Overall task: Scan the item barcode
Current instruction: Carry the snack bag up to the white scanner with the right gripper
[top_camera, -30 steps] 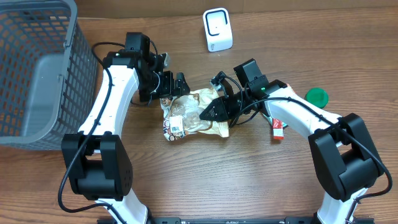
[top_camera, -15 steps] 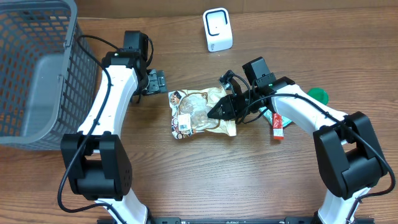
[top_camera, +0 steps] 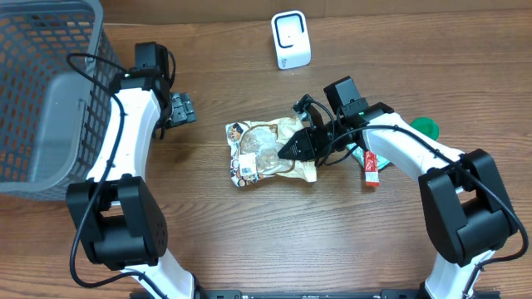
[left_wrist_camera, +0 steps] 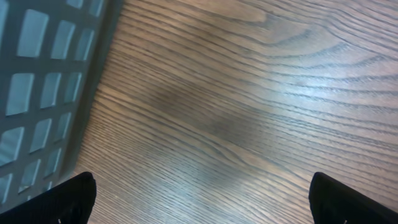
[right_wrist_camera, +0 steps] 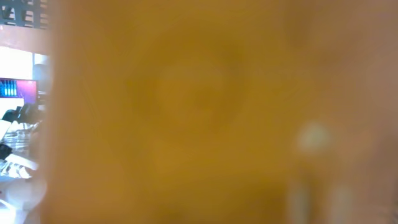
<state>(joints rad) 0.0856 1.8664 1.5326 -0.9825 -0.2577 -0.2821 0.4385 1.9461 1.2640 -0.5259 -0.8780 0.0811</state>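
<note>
The item, a crumpled tan snack packet (top_camera: 268, 154) with a white barcode label (top_camera: 243, 167) on its left part, is held up above the middle of the table. My right gripper (top_camera: 284, 153) is shut on the packet's right side. In the right wrist view a blurred yellow surface of the packet (right_wrist_camera: 205, 112) fills the picture and hides the fingers. My left gripper (top_camera: 180, 110) stands open beside the basket, well left of the packet. In the left wrist view that gripper (left_wrist_camera: 205, 205) has only bare wood between its wide-apart fingertips (left_wrist_camera: 74, 198). The white scanner (top_camera: 291, 40) stands at the back.
A grey mesh basket (top_camera: 50, 91) fills the far left, and its wall (left_wrist_camera: 43, 93) is close to my left gripper. A green round lid (top_camera: 424, 128) and a small red-and-white pack (top_camera: 371, 169) lie under my right forearm.
My left gripper has let go of the packet and drawn back left toward the basket. The right gripper shifted the packet slightly right, then held still.
</note>
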